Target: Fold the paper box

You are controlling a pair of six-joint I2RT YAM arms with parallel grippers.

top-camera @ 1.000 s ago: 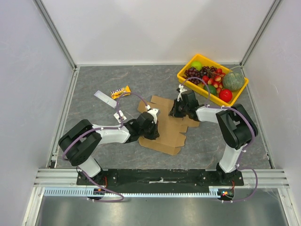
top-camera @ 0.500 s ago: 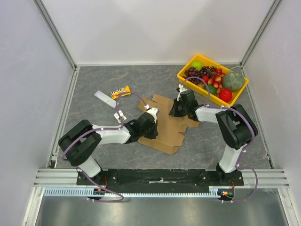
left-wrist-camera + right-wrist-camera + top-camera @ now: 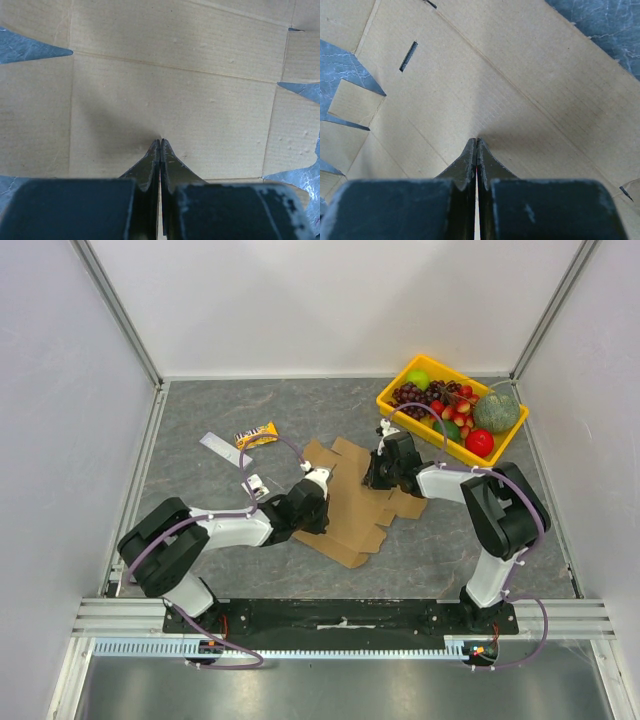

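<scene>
The paper box [image 3: 350,518] is a flat brown die-cut cardboard sheet with creases, flaps and slots, lying in the middle of the grey table. My left gripper [image 3: 318,508] is shut with nothing in it. Its tips [image 3: 160,141] press down on a central panel of the sheet [image 3: 175,100]. From the far right side, my right gripper [image 3: 371,480] is also shut and holds nothing. Its tips [image 3: 476,140] rest on the cardboard [image 3: 510,85] beside a long crease. Both arms cover parts of the sheet in the top view.
A yellow tray [image 3: 398,402] of fruit stands at the back right, close behind the right arm. A snack bar wrapper [image 3: 256,435] and a white strip [image 3: 214,444] lie at the back left. Walls and a metal frame enclose the table.
The cardboard sheet has slid and turned a little clockwise under the two shut grippers. The left gripper has drawn back to the left with it. The right gripper has hardly moved.
</scene>
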